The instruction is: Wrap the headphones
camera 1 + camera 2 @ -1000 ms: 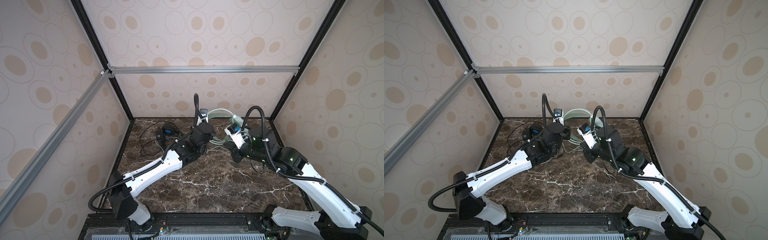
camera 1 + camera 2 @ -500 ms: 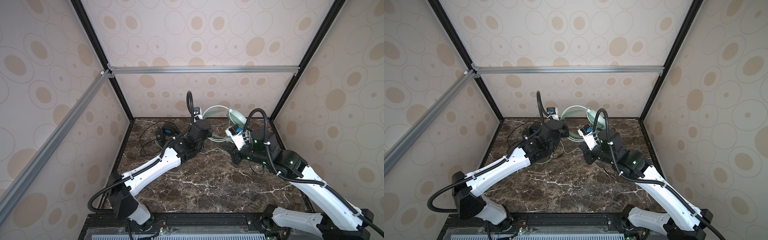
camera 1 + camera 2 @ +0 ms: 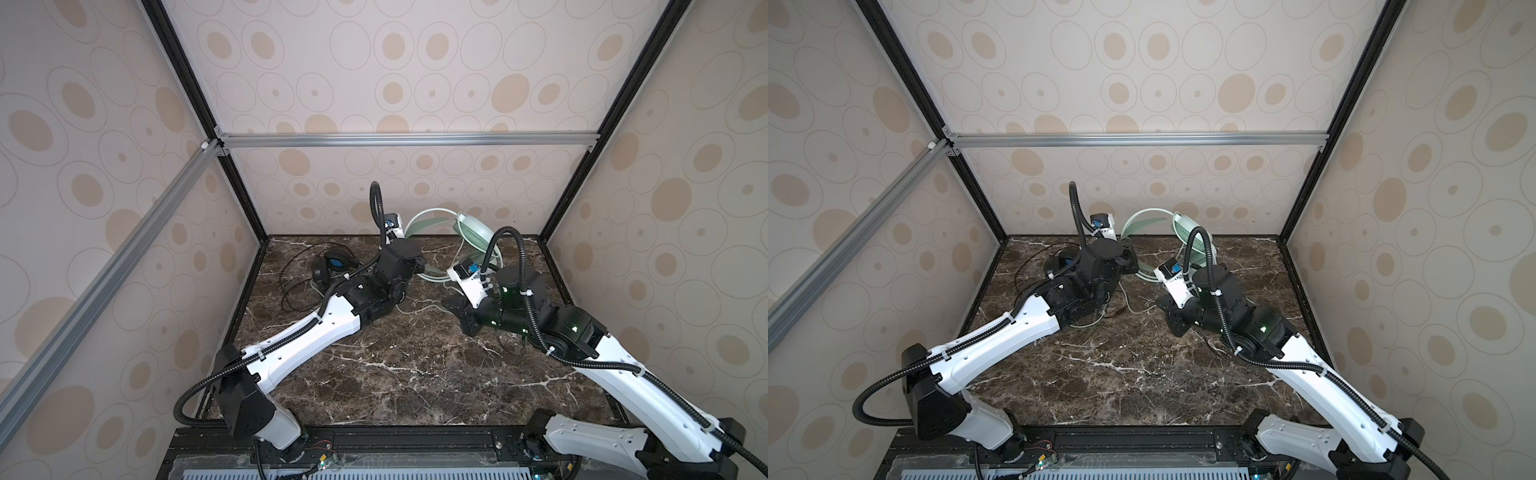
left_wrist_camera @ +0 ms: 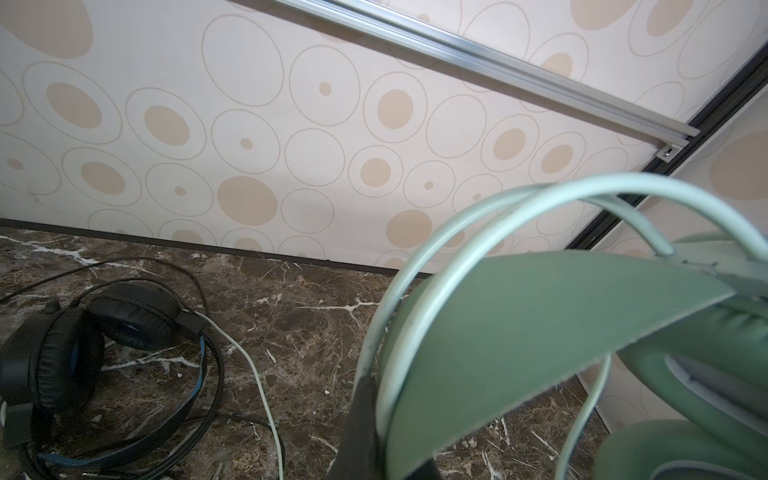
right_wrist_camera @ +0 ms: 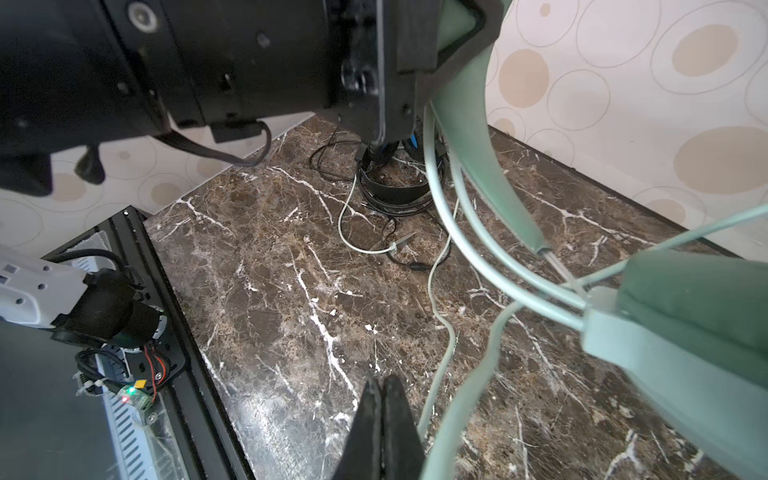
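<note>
**Headsets on the marble table: holdings and positions**

Left gripper (image 5: pixel 451 29): closed on the flat headband of the mint-green over-ear headset (image 3: pixel 468 233). The band is clamped between the black fingers (image 5: pixel 409 41).

Right gripper (image 5: pixel 381 409): jaws are pressed flat together, low over the table and right of centre.

Mint-green over-ear headset: held up at the far middle of the table, in front of the far wall. In both top views the headband is arched between the two arms, with one round ear cup raised to the right of the left gripper. Whether the lower ear cup touches the table cannot be told.

Pale whitish cord (image 5: pixel 441 332): hung in loops from the mint-green headset and trailed over the table between the arms. It passes just beside the right gripper; contact cannot be told.

Black over-ear headset with blue lining (image 3: pixel 323 271): laid on the table at the far left, near the far-left corner and just left of the left wrist.

Thin black cord (image 4: pixel 220 374): spread in loose loops around the black headset.

Brown marble-patterned tabletop (image 3: pixel 395 374): enclosed by beige wall panels printed with ovals (image 3: pixel 415 83). A silver aluminium rail (image 3: pixel 407 139) is fixed across the far wall.
</note>
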`<action>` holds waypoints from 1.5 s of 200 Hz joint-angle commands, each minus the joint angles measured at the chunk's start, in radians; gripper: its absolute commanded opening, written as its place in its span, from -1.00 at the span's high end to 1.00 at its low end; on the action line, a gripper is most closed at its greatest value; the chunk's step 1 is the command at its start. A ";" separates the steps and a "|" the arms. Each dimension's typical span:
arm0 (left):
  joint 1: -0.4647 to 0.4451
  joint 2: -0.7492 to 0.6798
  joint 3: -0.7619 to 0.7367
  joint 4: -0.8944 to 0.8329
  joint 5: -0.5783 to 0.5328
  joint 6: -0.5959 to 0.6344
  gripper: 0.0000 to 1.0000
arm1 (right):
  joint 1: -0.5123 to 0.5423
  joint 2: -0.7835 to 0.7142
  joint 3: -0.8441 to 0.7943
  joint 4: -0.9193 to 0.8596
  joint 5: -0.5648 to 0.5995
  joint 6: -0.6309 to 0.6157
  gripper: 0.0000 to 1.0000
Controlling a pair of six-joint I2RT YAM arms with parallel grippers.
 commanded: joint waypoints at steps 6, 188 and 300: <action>0.004 -0.057 0.119 0.139 -0.040 0.021 1.00 | 0.008 -0.026 0.036 0.046 -0.047 0.010 0.86; -0.096 -0.012 0.189 0.299 -0.288 0.546 1.00 | 0.007 0.088 0.466 -0.299 0.107 -0.194 0.79; -0.121 -0.023 0.223 0.221 -0.316 0.590 1.00 | 0.021 0.211 0.561 -0.258 0.573 -0.441 1.00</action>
